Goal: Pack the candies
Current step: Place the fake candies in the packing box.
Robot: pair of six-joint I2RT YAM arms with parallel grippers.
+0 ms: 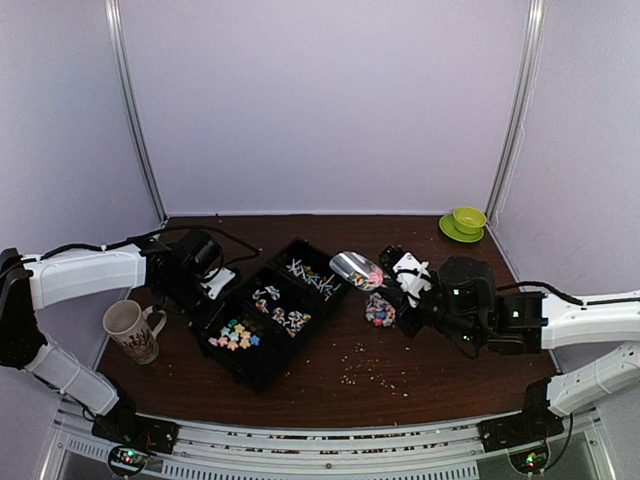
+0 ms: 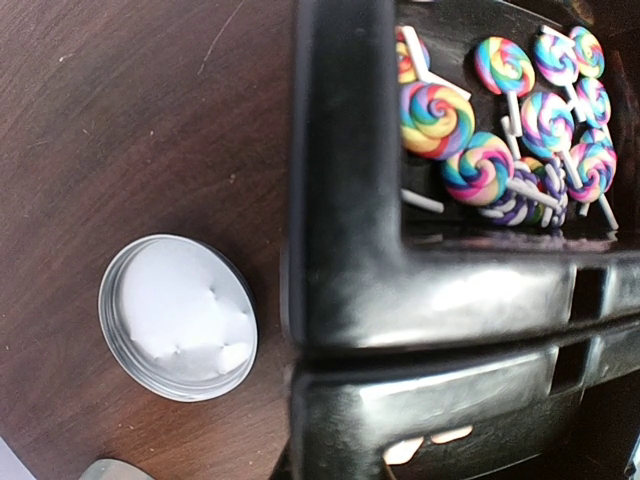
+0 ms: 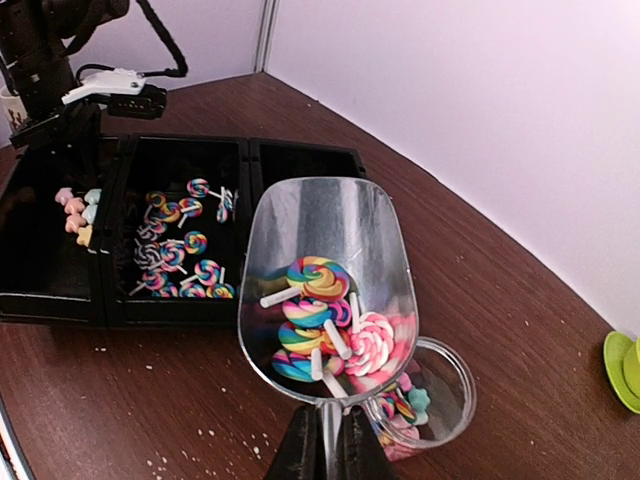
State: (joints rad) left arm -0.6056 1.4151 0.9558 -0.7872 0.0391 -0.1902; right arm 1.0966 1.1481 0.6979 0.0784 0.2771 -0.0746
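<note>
— We are looking at a bench (image 2: pixel 140 110) that is showing dark wood grain with a soft sheen.
— And we are seeing the black tray (image 2: pixel 430 290) gleaming like smooth, glossy plastic.
— We are noticing the scoop (image 3: pixel 320 220) looking like clear, smooth plastic.
— We are finding the round lid (image 2: pixel 178 318) shining like brushed metal, and the candies (image 2: pixel 437 118) looking glossy.

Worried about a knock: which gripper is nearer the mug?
Left. The left gripper is at the tray's edge near the mug; the right gripper holds the scoop on the tray's far side.
</note>
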